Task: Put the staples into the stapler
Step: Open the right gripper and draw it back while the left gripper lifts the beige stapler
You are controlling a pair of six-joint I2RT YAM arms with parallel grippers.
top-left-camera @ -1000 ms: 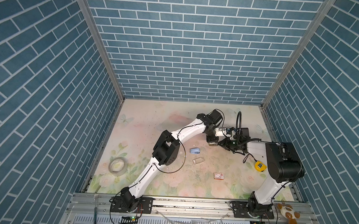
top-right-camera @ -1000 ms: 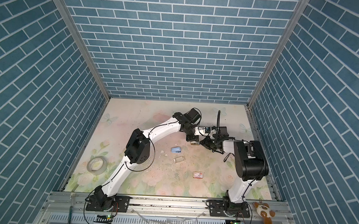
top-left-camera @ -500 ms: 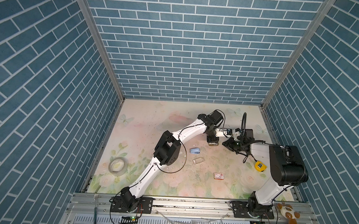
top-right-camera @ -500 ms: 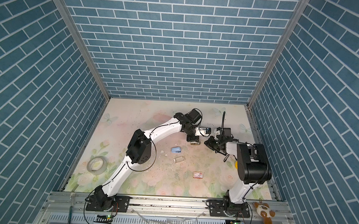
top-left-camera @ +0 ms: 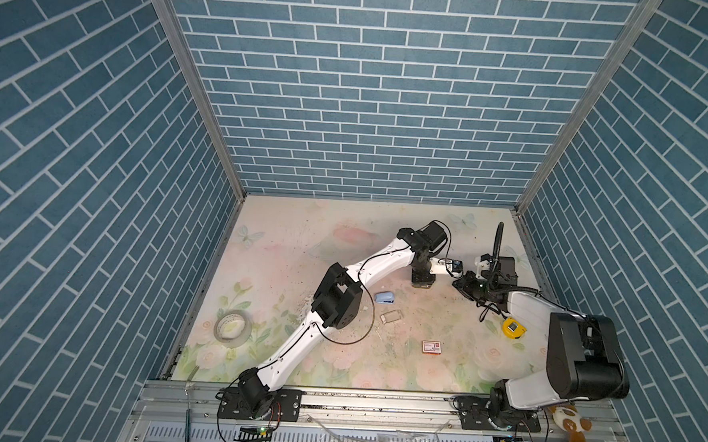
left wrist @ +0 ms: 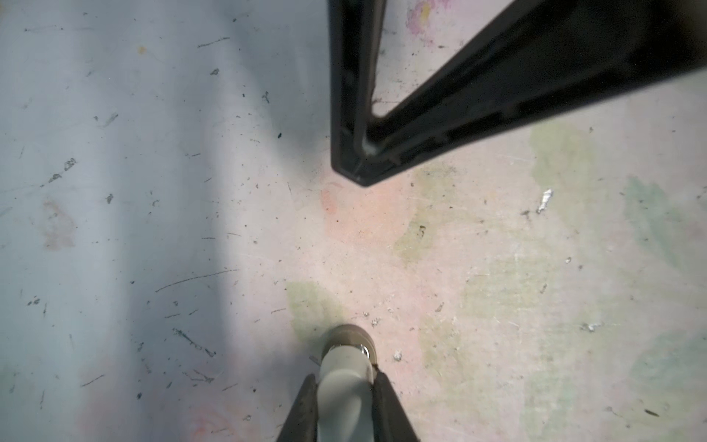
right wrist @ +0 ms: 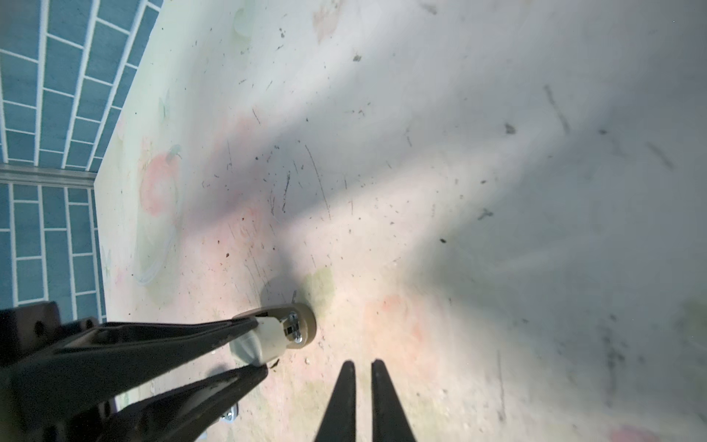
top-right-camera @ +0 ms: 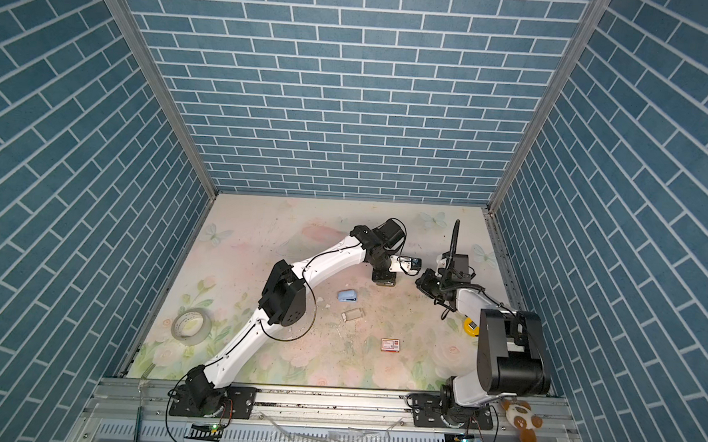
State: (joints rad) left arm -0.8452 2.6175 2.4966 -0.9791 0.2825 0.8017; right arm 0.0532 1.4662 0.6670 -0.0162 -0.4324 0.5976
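Pale in their tray, the staples [top-left-camera: 392,316] lie in front of me, well short of both sets of fingers, with the long axis slanting loosely toward them. The blue stapler [top-left-camera: 385,297] lies just beyond the tray. The left gripper [left wrist: 344,386], closer to the staples, clamps a pale grey piece [left wrist: 344,356]. The right gripper [right wrist: 361,402], just beside it, has its fingers nearly together and holds nothing.

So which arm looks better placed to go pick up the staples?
Probably the right: the right gripper looks empty, while the left gripper is shut on a pale grey object. The staples are not yet picked up.
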